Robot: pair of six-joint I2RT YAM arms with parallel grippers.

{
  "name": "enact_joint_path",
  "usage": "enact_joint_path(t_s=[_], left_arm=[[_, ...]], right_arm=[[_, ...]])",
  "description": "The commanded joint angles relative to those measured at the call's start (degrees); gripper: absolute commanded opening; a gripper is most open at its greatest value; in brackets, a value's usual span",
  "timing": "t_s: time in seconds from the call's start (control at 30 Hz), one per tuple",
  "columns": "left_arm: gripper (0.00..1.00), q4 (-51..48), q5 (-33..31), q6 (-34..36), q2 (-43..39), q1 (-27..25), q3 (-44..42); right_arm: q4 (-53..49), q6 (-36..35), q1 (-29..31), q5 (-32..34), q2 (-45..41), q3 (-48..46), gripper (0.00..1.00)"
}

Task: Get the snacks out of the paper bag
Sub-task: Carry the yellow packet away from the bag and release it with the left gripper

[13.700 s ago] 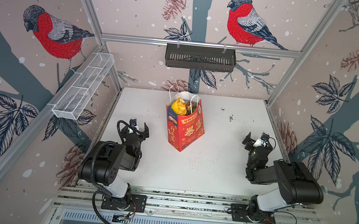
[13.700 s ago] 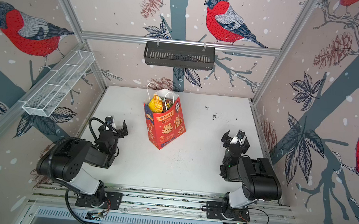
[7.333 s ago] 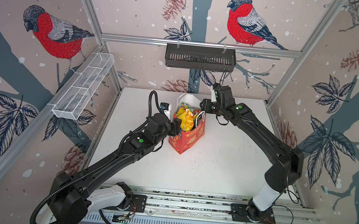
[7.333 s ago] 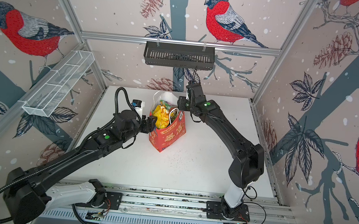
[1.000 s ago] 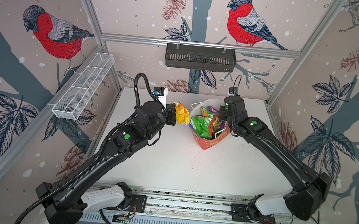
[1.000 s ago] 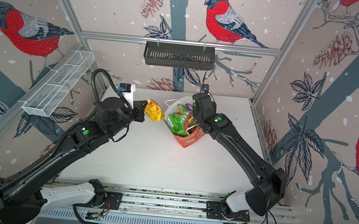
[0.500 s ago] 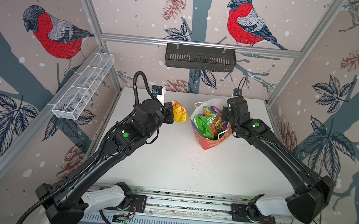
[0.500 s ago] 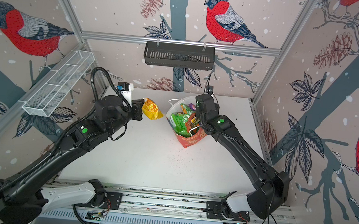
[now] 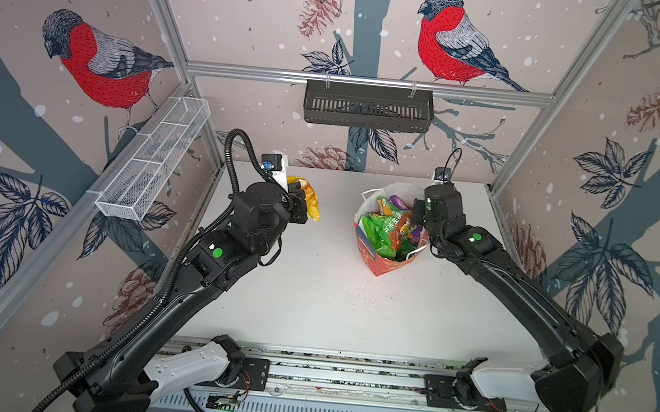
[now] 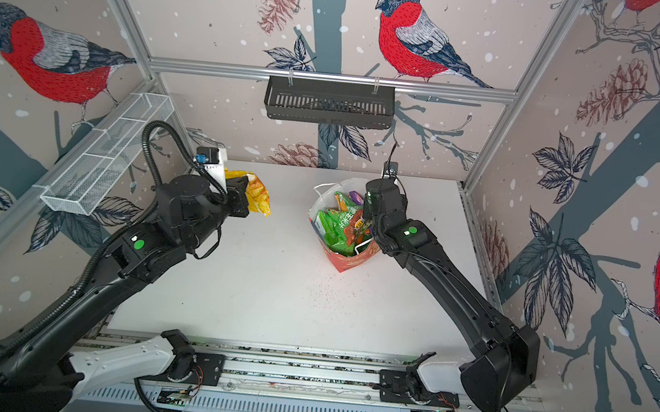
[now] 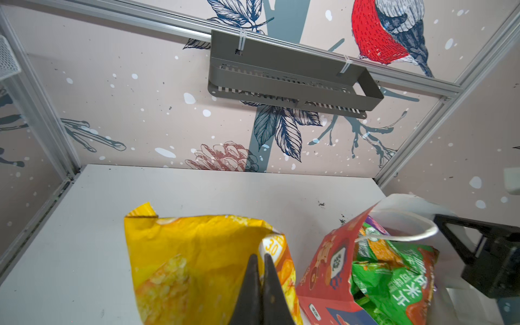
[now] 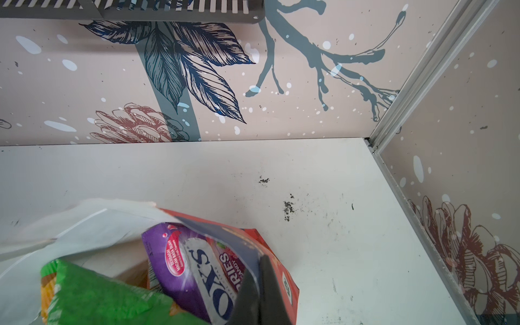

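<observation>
The left hand (image 11: 259,258) holds a yellow packet (image 11: 194,253) clear of the paper bag (image 9: 387,265). The right hand (image 12: 261,264) pinches its rim, probably for steadying

Wide bare table (image 9: 310,297) at centre and front; I can pass freely there. Paper bag (image 9: 384,265) stands in my way right of centre, packets (image 9: 380,231) crowding its mouth. Black shelf (image 9: 368,106) hangs on the back wall above the table; wire basket (image 9: 152,167) juts from the left wall.

We see a white table (image 9: 330,307) with one thing standing on it: the red paper bag (image 9: 387,265), toward the back right. Small dark specks (image 12: 287,208) dot the surface near the bag.
</observation>
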Motion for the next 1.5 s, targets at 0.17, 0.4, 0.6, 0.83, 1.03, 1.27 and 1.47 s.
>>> enact_joint_path(t_s=[0.17, 0.4, 0.6, 0.83, 1.03, 1.27, 1.47], left_arm=[[0.00, 2.88, 7.77, -0.29, 2.82, 12.23, -4.06], [0.00, 7.96, 15.38, -1.58, 6.80, 24.26, -12.45], [0.00, 10.86, 18.55, -1.60, 8.68, 30.91, -18.92], [0.00, 7.32, 15.99, 1.78, 15.00, 32.09, -17.29], [0.00, 7.44, 18.55, 0.91, 18.52, 32.10, -17.32], [0.66, 4.88, 20.33, 2.60, 19.47, 32.10, -14.46], [0.92, 5.62, 24.46, 4.35, 15.78, 32.10, -15.35]], right_arm=[[4.50, -0.10, -0.55, -3.57, -3.37, -2.36, 0.00], [5.14, -0.42, -1.50, -5.85, -6.31, -4.74, 0.00], [5.65, -0.20, -1.95, -7.82, -6.14, -5.64, 0.00], [7.02, -0.06, -2.03, -8.46, -5.96, -6.83, 0.00], [7.40, 0.16, -2.39, -9.09, -5.19, -6.92, 0.00], [7.66, 0.39, -2.75, -9.65, -5.16, -7.18, 0.00], [7.26, 0.27, -2.93, -9.66, -5.16, -6.99, 0.00]])
